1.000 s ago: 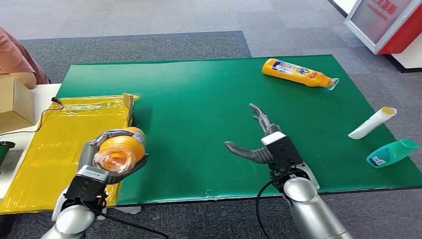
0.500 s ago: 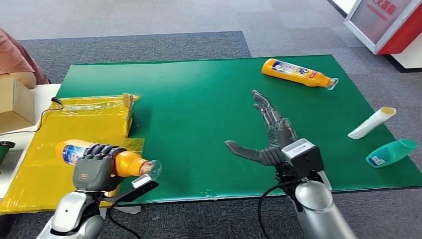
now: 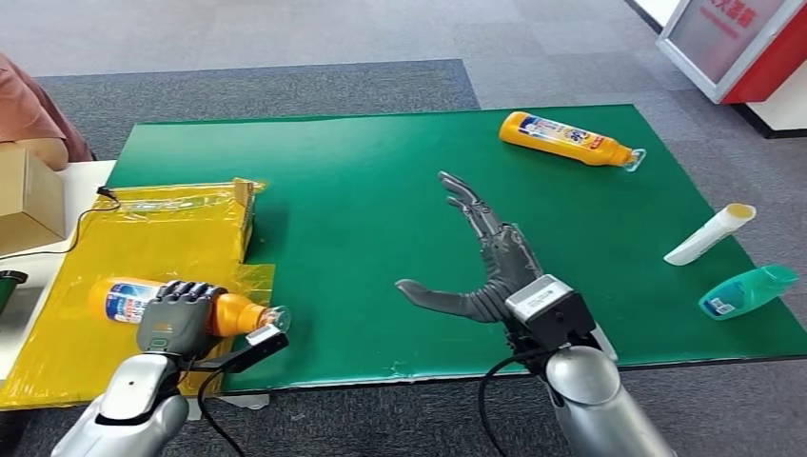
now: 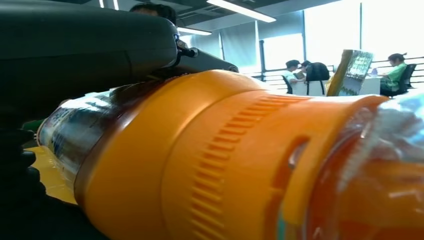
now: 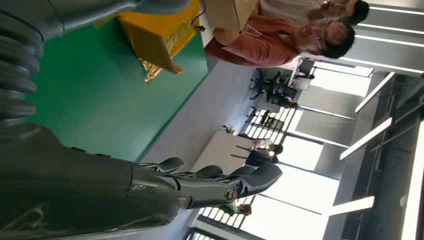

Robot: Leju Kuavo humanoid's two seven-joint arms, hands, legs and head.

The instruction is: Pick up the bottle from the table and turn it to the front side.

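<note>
L hand wraps round orange bottle, holding it on its side over yellow sheet at table's near-left edge, clear cap end toward green mat. R hand empty, fingers spread apart, thumb out, above mat near front-centre. Second orange bottle lies at far right of mat; white tube and teal bottle near right edge.

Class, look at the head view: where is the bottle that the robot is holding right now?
The held bottle lies sideways in the left hand, low on the left over the yellow sheet, cap pointing toward the green mat.
</note>
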